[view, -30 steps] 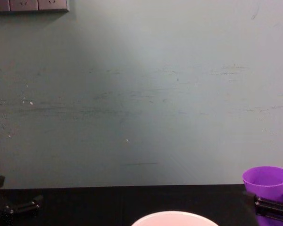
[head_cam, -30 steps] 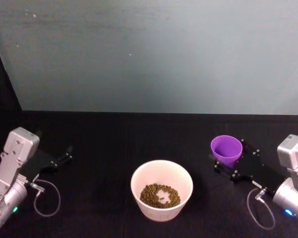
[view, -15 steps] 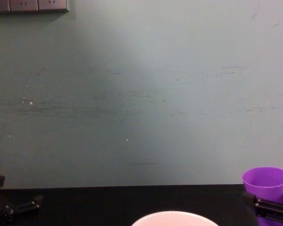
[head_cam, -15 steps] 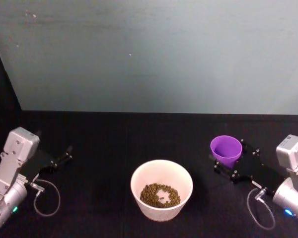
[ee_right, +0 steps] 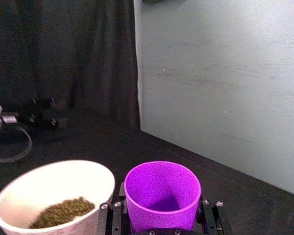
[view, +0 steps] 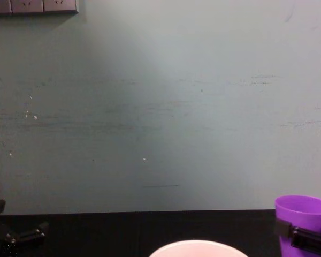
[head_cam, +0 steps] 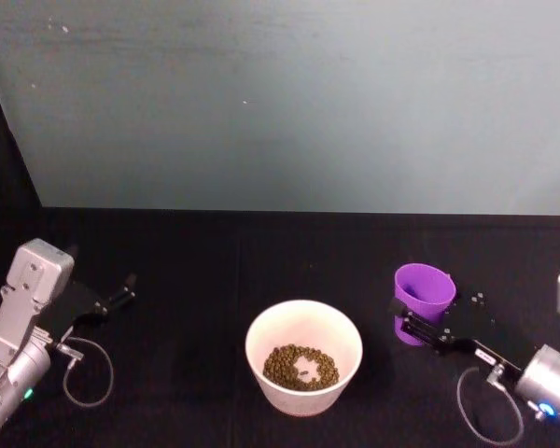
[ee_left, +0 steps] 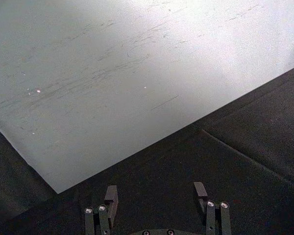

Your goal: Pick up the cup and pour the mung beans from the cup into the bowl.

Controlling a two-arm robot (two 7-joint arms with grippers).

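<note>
Purple and upright, the cup [head_cam: 423, 301] sits to the right of the bowl [head_cam: 303, 356], near it but apart, clamped between the two fingers of the right gripper [head_cam: 413, 318]. In the right wrist view the cup [ee_right: 162, 197] is seen from above its rim, with a finger pressed on either side, and its inside looks bare. The mung beans [head_cam: 301, 367] lie in a heap inside the bowl, so the pour appears to be done and the step in hand is judged to be setting the cup down on the black table [head_cam: 205, 271].

The risks from here are small but real. If the right gripper lets go while the cup's base is off the table or the cup is tilted, the light plastic could tip and roll toward the bowl. A sideways drift toward the bowl could knock its pale rim and spill beans. A finger dragging the cup as it draws back would topple it.

The left gripper [ee_left: 156, 201] rests far to the left of the bowl, its fingers spread and holding nothing.
</note>
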